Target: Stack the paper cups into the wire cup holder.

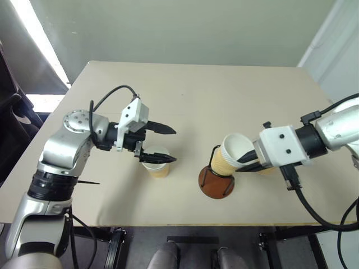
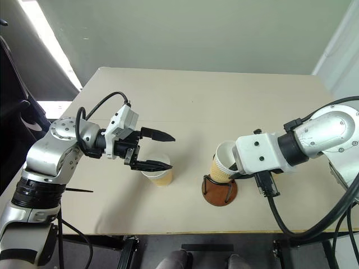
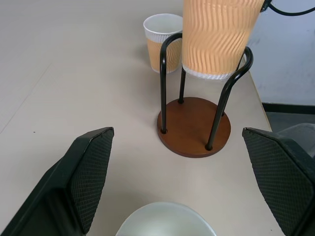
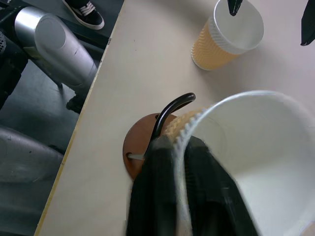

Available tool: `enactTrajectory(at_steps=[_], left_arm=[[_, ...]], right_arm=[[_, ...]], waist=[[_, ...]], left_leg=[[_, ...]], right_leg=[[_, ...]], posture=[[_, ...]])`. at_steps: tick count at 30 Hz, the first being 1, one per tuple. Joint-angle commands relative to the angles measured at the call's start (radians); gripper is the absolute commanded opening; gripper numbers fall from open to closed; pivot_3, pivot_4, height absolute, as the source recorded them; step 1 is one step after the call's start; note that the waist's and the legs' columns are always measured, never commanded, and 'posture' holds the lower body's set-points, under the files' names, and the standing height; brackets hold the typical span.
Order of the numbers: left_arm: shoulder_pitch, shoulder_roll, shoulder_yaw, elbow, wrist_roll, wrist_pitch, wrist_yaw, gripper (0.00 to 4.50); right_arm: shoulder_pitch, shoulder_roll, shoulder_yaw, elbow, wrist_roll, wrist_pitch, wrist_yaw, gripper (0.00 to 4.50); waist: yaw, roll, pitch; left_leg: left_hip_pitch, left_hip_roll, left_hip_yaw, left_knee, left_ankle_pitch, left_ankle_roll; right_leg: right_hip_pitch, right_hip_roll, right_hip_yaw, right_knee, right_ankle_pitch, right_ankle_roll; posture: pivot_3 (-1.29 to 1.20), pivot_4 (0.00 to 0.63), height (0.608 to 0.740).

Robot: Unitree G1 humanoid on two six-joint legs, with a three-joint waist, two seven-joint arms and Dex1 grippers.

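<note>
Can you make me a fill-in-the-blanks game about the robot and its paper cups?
1. The right gripper pinches the rim of a paper cup that leans into the ____ cup holder.
2. The holder's round base is reddish-____.
3. The left gripper hangs open over another cup that stands ____ on the table.
4. In the left wrist view, a third cup stands ____ the holder.

Missing words: wire; brown; upright; behind
</note>
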Motion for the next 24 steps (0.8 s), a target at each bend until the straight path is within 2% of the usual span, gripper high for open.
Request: enactTrajectory(at_steps=[1,5,9,16,24], left_arm=[[-0.026,-0.001,0.015,-0.001,0.0,-0.001,0.005,4.5],[-0.031,-0.004,0.014,0.0,-0.002,0.001,0.003,4.5],[-0.028,-0.002,0.017,-0.01,-0.007,0.004,0.003,4.5],[-0.033,-0.009,0.01,-0.025,-0.019,0.006,-0.015,4.5],[-0.048,-0.028,0.0,-0.027,-0.016,0.013,-0.023,4.5]], right_arm=[[-0.027,0.025,-0.027,-0.018,0.045,0.049,-0.045,1.66],[-0.034,0.047,-0.052,-0.018,0.085,0.099,-0.087,2.99],[-0.027,0.026,-0.127,0.02,0.106,0.126,-0.136,2.99],[0.195,-0.15,-0.142,0.108,-0.048,-0.058,-0.111,2.99],[0.244,-0.174,-0.096,0.181,-0.145,-0.162,-0.104,2.99]], waist=[[0.0,0.0,0.0],[0.0,0.0,0.0],[0.001,0.0,0.0],[0.007,-0.001,0.0],[0.004,-0.001,0.0]], left_leg=[[0.0,0.0,0.0,0.0,0.0,0.0],[0.0,0.0,0.0,0.0,0.0,0.0],[0.0,0.0,0.0,0.0,0.0,0.0],[0.0,0.0,0.0,0.001,0.0,0.0],[0.0,0.0,0.001,0.001,0.0,0.0]], right_leg=[[0.0,0.0,0.0,0.0,0.0,0.0],[0.0,0.0,0.0,0.0,0.0,0.0],[0.0,0.0,0.0,0.0,0.0,0.0],[0.001,-0.001,0.0,0.0,0.0,0.0],[0.0,-0.001,0.0,0.001,0.001,0.001]], posture=[[0.0,0.15,0.74],[0.0,0.15,0.74],[0.0,0.15,0.74],[0.0,0.15,0.74],[0.0,0.15,0.74]])
